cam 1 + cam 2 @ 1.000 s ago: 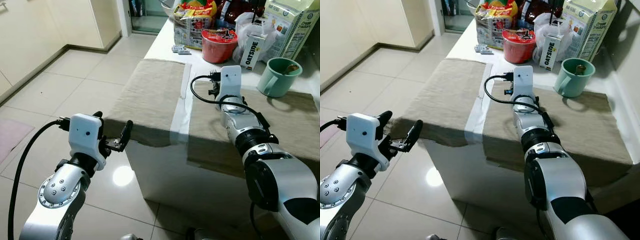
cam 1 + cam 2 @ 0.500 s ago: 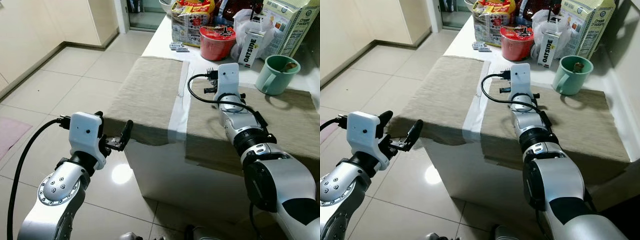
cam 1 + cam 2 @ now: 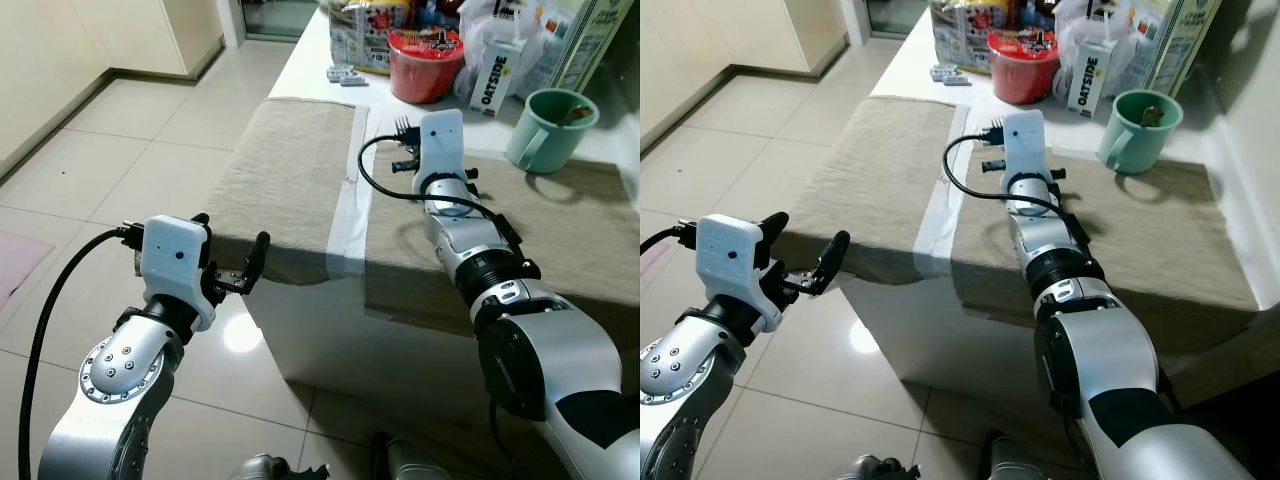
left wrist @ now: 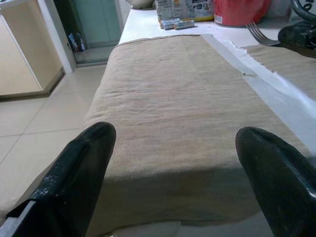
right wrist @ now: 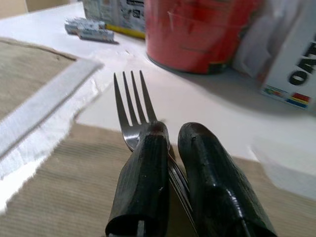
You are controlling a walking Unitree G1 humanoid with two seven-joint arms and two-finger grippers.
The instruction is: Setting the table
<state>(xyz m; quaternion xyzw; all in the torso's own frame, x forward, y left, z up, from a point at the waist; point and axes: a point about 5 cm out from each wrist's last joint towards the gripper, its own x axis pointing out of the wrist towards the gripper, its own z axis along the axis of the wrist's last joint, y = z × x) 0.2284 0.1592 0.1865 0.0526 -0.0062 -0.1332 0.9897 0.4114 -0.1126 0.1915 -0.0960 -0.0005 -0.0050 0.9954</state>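
Okay, head view: my right gripper (image 3: 404, 128) reaches over the right placemat (image 3: 560, 230), near the red bowl (image 3: 425, 62); my left gripper (image 3: 228, 262) hangs spread wide off the table edge. Right wrist: fingers (image 5: 143, 173) clamp a fork (image 5: 129, 111), tines over white tabletop. Left wrist: left placemat (image 4: 173, 108) ahead.

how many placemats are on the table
2: one placemat on the table's left part near the left gripper, the other on the right, under the right arm holding a fork.
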